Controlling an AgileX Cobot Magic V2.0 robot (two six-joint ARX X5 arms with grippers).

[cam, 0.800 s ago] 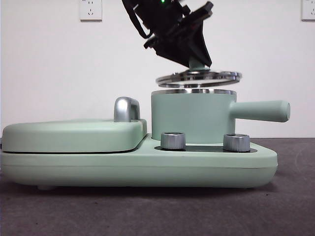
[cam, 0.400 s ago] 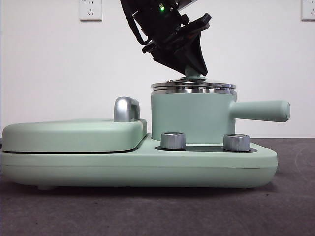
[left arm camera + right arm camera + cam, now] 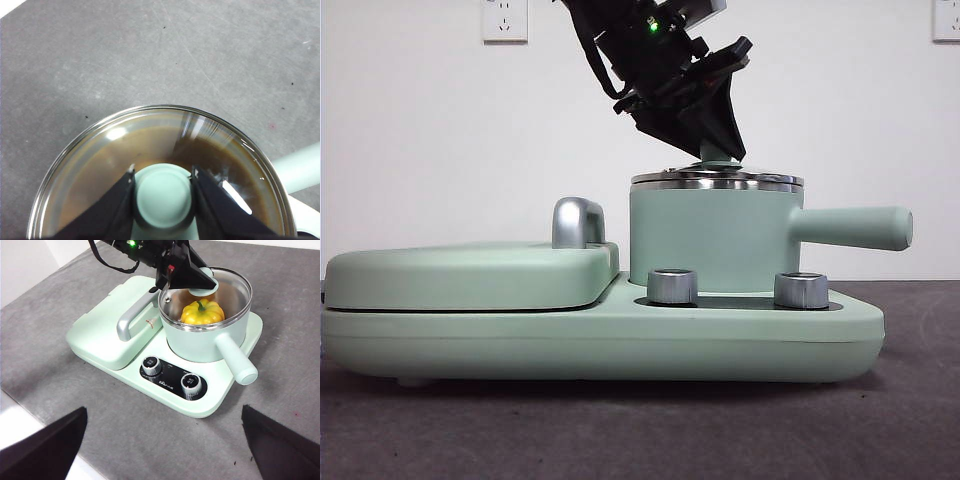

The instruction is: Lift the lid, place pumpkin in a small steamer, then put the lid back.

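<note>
Status, near complete: pumpkin sitting inside small steamer; lid resting on rim; left gripper pinching knob, release pending; right gripper spread, waiting at six o'clock

Legible text: none.

Black control panel on the mint-green cooker base, right wrist view: a short line of small white print sits between the two chrome dials, too small to make out. Faint white tick marks ring each dial; no numbers can be read.

Small reddish-brown mark on the flat rectangular cover, beside its chrome handle: possibly a logo or sticker, characters not resolvable.

Front view: dials show plain knurled metal, no markings. Wall socket plates carry only slot openings, no lettering visible.

Left wrist view: no print in sight.
</note>
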